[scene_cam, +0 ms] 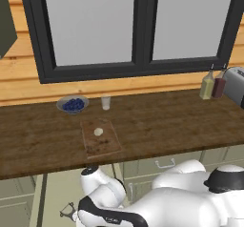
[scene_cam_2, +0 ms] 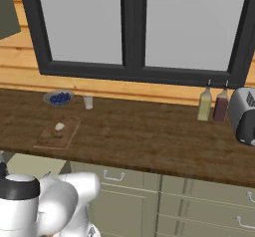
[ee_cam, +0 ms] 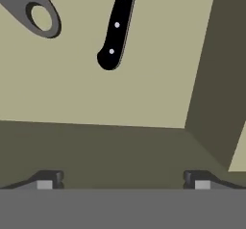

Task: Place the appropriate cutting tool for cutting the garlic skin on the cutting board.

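The knife's black riveted handle [ee_cam: 116, 26] lies on the beige floor of a drawer, at the top of the hand view; its blade runs out past the top edge. My gripper [ee_cam: 122, 177] hangs open above the drawer's near wall, short of the handle, with nothing between its fingers [ee_cam: 48, 179]. Up on the dark wood counter lies the brown cutting board [scene_cam: 102, 145] [scene_cam_2: 52, 137], and the small pale garlic [scene_cam: 98, 131] [scene_cam_2: 59, 127] sits on it.
A grey peeler handle with a hole [ee_cam: 37, 12] lies left of the knife. The drawer's side wall [ee_cam: 216, 79] rises on the right. Behind the board stand a blueberry bowl [scene_cam: 72, 105] and a glass [scene_cam: 106, 102]; two bottles [scene_cam: 212, 85] and a toaster [scene_cam: 234, 85] stand far right.
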Motion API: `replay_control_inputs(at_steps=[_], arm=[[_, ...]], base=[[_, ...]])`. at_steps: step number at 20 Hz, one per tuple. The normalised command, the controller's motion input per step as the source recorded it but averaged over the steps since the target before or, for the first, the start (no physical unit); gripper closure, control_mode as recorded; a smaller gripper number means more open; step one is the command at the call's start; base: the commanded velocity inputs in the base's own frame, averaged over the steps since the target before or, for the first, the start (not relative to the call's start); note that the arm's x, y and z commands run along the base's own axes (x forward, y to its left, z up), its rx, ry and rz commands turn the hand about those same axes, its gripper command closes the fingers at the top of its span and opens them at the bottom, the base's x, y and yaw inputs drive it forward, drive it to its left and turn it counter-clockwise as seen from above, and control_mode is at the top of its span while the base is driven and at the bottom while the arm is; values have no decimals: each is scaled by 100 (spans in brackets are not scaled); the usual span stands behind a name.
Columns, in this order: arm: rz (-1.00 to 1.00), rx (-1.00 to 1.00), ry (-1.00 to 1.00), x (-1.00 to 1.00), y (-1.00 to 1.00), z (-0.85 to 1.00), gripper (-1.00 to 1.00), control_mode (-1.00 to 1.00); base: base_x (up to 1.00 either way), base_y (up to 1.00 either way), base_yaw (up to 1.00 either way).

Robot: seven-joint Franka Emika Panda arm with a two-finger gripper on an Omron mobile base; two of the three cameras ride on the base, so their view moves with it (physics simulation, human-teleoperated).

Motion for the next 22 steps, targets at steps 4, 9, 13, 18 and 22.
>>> replay_control_inputs(at_steps=[4,9,13,18,22], arm=[[-3,0,-14,16,8,22,-100,-100],[-1,0,-21,39,21,10,-100,-100],[0,0,-15,36,18,0,-100,-100],[-1,0,-1,38,5,-4,-100,-100],[-6,0,10,38,3,-17,-100,-100]], base=[[0,0,0],[0,0,0],[0,0,0],[0,0,0],[0,0,0]])
